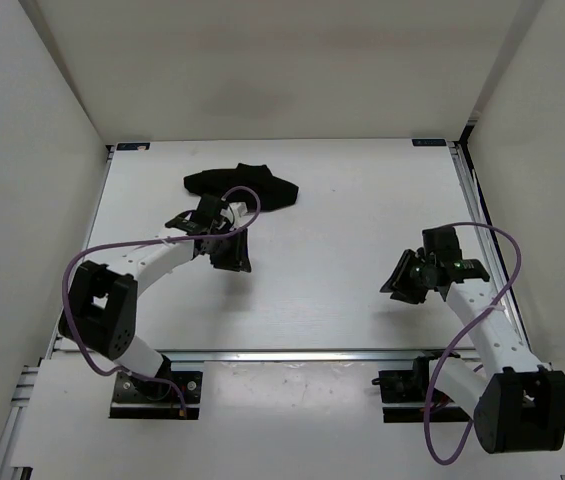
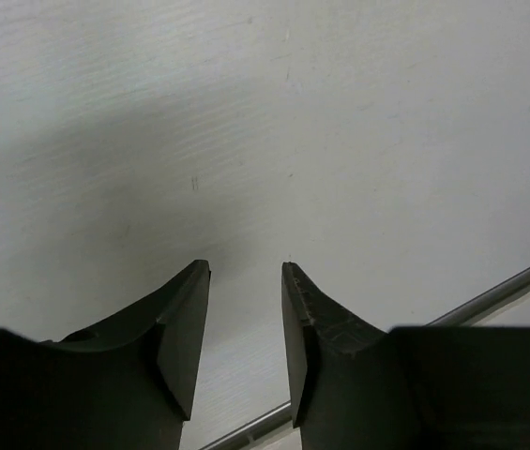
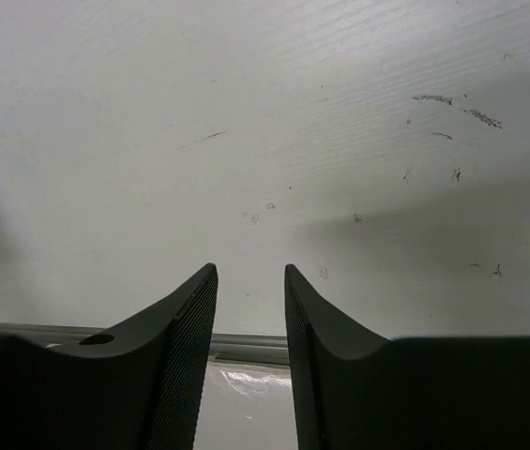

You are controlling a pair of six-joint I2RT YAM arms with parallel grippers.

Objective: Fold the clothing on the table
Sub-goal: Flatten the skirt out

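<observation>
- Inspecting the clothing (image 1: 242, 187): it lies bunched in a dark heap near the far edge of the counter (image 1: 362, 200), left of the middle and towards the far left corner.
- Handling, in my judgement: soft, light and limp. It should sag and drape rather than keep a shape, and may slide on the smooth white counter if dragged. It is not fragile. A single pinch may gather several layers at once.
- Hold points, in my judgement: an outer edge or corner for each set of jaws, so the piece can be spread flat before any fold. The right-hand tip of the heap looks the freest. The pinch should be low, close to the counter.
- My left jaws hang just on the near side of the heap, moderately parted, with only bare counter between them.
- My right jaws stand well apart from the cloth, towards the right edge, parted and empty.
- Not readable: black on black, so hems, seams and layers cannot be made out, nor the kind of garment.
- Obstructed: my left wrist and its purple cable (image 1: 259, 207) cross the heap's near edge in the overhead view.
- Neither wrist view shows the cloth at all.
</observation>
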